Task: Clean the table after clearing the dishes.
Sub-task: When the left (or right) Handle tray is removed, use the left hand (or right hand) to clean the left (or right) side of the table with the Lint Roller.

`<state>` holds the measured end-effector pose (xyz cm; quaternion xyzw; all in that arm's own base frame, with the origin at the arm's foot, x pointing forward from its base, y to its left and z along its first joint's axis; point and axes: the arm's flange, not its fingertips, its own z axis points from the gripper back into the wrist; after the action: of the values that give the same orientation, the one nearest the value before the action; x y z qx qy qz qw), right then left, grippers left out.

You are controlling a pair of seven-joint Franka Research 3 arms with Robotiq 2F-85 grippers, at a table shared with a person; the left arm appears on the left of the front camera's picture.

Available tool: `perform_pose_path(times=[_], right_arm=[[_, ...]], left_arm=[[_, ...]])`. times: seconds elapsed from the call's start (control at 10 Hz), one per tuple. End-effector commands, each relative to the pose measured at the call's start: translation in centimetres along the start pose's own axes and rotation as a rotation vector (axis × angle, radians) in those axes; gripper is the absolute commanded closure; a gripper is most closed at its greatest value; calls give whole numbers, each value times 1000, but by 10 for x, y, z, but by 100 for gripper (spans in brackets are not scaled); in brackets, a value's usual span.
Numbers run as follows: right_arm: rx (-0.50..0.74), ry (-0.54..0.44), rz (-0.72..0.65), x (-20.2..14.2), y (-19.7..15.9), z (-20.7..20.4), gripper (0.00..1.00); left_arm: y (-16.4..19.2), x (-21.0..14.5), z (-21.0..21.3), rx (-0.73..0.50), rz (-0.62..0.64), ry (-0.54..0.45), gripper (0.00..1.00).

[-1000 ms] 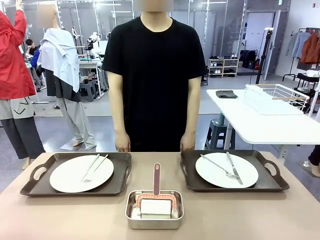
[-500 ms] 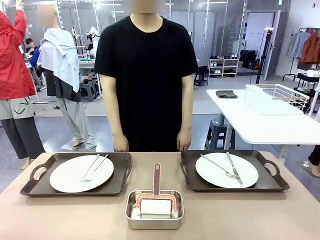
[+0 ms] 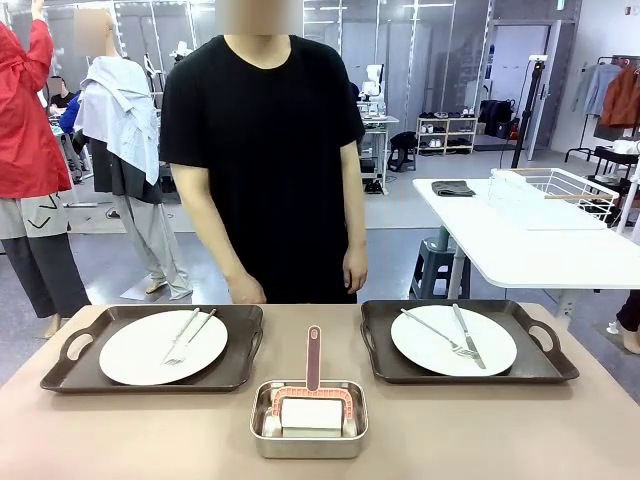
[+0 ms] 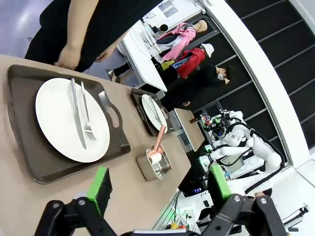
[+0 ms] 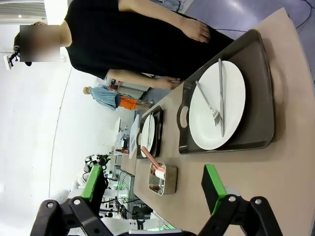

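Note:
On the beige table (image 3: 480, 430) lie two dark brown handled trays. The left tray (image 3: 240, 330) carries a white plate (image 3: 135, 350) with fork and knife, and the right tray (image 3: 540, 365) carries another plate (image 3: 425, 350) with cutlery. My left gripper (image 4: 160, 189) hangs open above the table near the left tray (image 4: 29, 157) and its plate (image 4: 56, 123). My right gripper (image 5: 153, 184) is open too, looking down at the right tray (image 5: 258, 88) and its plate (image 5: 231, 93). A person in black stands at the far edge, one hand (image 3: 246, 290) just behind the left tray.
A small steel pan (image 3: 308, 418) with a pink-handled scrubber (image 3: 313, 355) sits at the front middle between the trays. To the right stands a white table (image 3: 530, 250) with a wire basket (image 3: 550, 195) and a dark cloth (image 3: 452, 187).
The person has stepped toward picture left, and only the hand at picture right has shifted with the body. Trays, plates and pan have not moved.

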<state>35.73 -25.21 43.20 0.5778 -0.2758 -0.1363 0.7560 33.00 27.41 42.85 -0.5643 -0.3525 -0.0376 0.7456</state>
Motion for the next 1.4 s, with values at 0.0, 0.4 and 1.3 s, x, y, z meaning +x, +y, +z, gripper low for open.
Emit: perform_pose_path(times=[0.0, 0.4, 1.3], right_arm=[[0, -1, 0, -1, 0, 2, 0], [0, -1, 0, -1, 0, 2, 0], [0, -1, 0, -1, 0, 2, 0]], left_arm=[[-1, -1, 4, 1, -1, -6, 0], [-1, -1, 4, 1, -1, -6, 0], [-1, -1, 4, 1, -1, -6, 0]])
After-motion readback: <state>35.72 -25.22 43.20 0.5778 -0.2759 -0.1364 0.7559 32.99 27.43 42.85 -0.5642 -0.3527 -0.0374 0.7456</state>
